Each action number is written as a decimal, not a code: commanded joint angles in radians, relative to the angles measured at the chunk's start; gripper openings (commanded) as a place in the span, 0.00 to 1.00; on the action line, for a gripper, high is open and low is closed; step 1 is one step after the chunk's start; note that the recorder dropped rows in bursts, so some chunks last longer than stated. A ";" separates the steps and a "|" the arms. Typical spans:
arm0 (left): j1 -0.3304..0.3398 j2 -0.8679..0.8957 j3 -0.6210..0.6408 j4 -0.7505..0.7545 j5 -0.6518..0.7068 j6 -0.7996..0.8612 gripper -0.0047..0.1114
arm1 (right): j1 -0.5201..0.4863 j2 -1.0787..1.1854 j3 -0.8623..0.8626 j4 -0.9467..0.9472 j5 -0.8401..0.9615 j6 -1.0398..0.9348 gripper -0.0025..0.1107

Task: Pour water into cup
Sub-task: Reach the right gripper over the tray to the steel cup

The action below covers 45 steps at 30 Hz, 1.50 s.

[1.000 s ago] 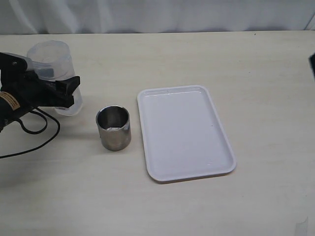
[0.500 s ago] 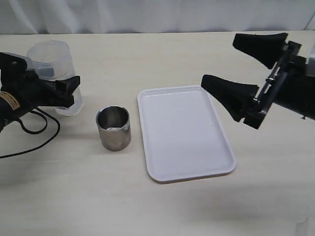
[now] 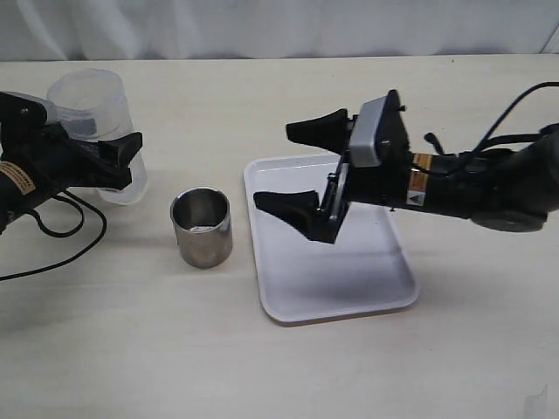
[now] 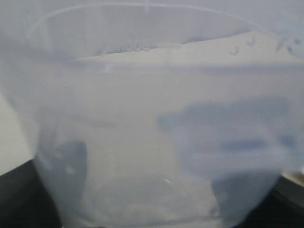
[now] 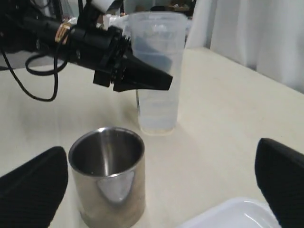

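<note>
My right claw [image 3: 276,166] gapes wide over the tray [image 3: 384,279]. Left claw [image 3: 105,148] straddles the plastic container [image 3: 87,96], far finger hidden, grip unclear. Cup [image 3: 201,229] contents unreadable.

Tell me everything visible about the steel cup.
The cup is a short, wide cylinder of brushed grey steel, handleless, with a shiny inner wall. It stands upright, mouth open, on the table, between the transparent container and the white tray, touching neither. Only the table touches it. What it holds cannot be told.
</note>
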 commanded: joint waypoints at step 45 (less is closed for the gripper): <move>0.001 -0.003 -0.009 0.006 -0.062 -0.010 0.04 | 0.274 0.316 -0.319 0.026 0.149 -0.013 0.96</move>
